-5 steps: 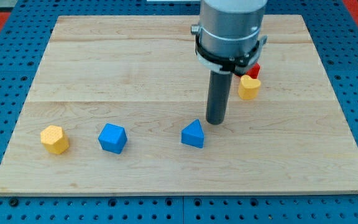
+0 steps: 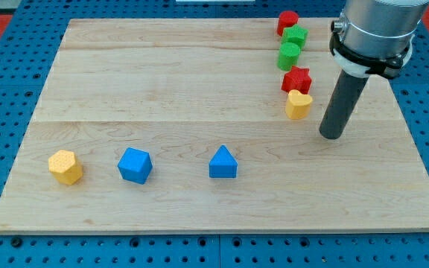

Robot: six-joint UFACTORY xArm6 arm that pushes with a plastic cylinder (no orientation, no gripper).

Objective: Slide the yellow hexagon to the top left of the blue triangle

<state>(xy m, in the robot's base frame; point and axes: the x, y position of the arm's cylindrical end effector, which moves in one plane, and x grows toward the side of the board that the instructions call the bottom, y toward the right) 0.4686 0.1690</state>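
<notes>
Wooden board [image 2: 199, 74] lies on blue pegboard base [image 2: 6, 112]. My tip [image 2: 332, 137] sits on board at view's right, just to the right of and slightly below yellow heart block [image 2: 298, 105], w/ a small gap, not touching. No gripper fitted, so no open/closed state applies; rod holds nothing and contacts no block. Yellow hexagon [image 2: 65, 167] is at view's lower left, near board's left edge, well apart from tip. Blue triangle [image 2: 223, 163] is at lower centre, approx. level w/ hexagon. Blue block [image 2: 135, 165], angular, exact shape unclear, lies btwn the two, closer to hexagon. Hexagon thus is left of triangle in same row, not above it. At upper right a column of blocks runs top to bottom: red block [image 2: 287, 21] at board's top edge, shape unclear; green block [image 2: 296, 36] just below, touching or nearly so; second green block [image 2: 290, 55], rounded; red star [image 2: 296, 79]; then yellow heart touching star's lower edge. Tip is well apart from triangle, on its upper right.
</notes>
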